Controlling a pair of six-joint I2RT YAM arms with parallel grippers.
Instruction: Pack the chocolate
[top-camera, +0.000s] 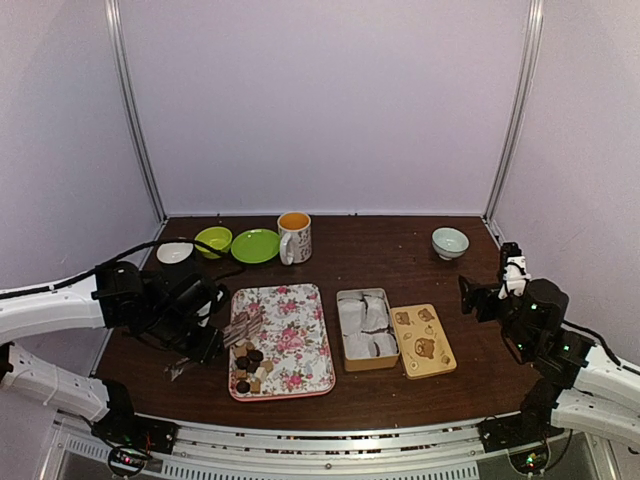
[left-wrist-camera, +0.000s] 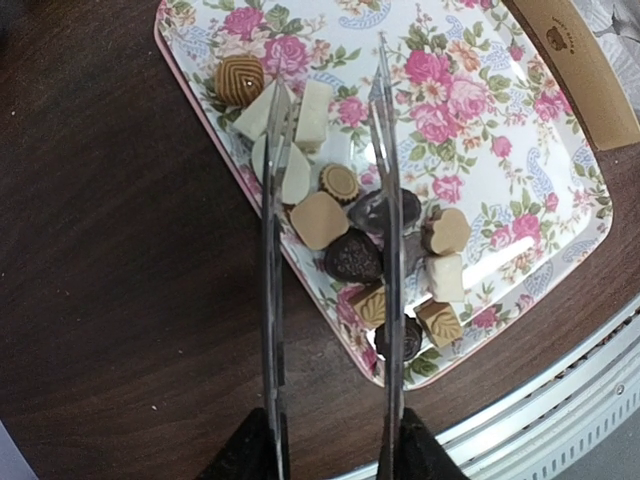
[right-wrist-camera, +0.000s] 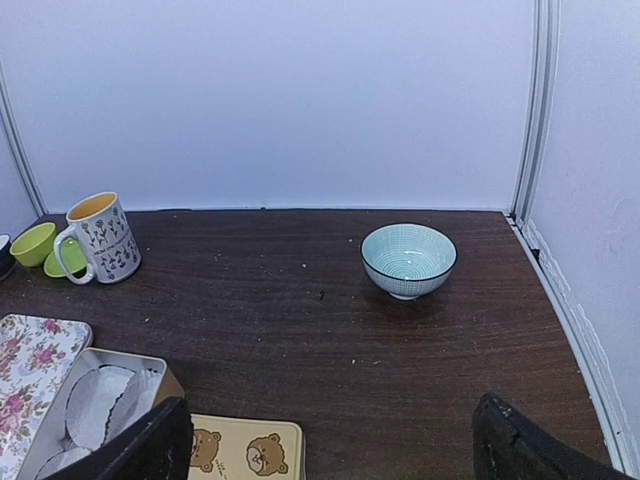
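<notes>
The chocolate (left-wrist-camera: 340, 220), a heap of dark round and pale blocky pieces, lies at the near left corner of a floral tray (left-wrist-camera: 500, 150); from above the chocolate (top-camera: 250, 365) sits on that tray (top-camera: 295, 340). My left gripper (left-wrist-camera: 325, 450) is part open, holding long metal tongs (left-wrist-camera: 268, 250). The two blades reach over the heap with their tips apart and nothing pinched between them. In the top view my left gripper (top-camera: 205, 335) hovers at the tray's left edge. My right gripper (top-camera: 480, 295) stands open and empty, and in its own view that gripper (right-wrist-camera: 330, 450) looks over bare table.
An open tin (top-camera: 365, 328) lined with white paper cups sits right of the tray, its bear-printed lid (top-camera: 423, 340) beside it. At the back stand a mug (top-camera: 294, 237), a green plate (top-camera: 255, 245), a green bowl (top-camera: 213, 240), a white bowl (top-camera: 175, 252) and a teal bowl (top-camera: 450, 241).
</notes>
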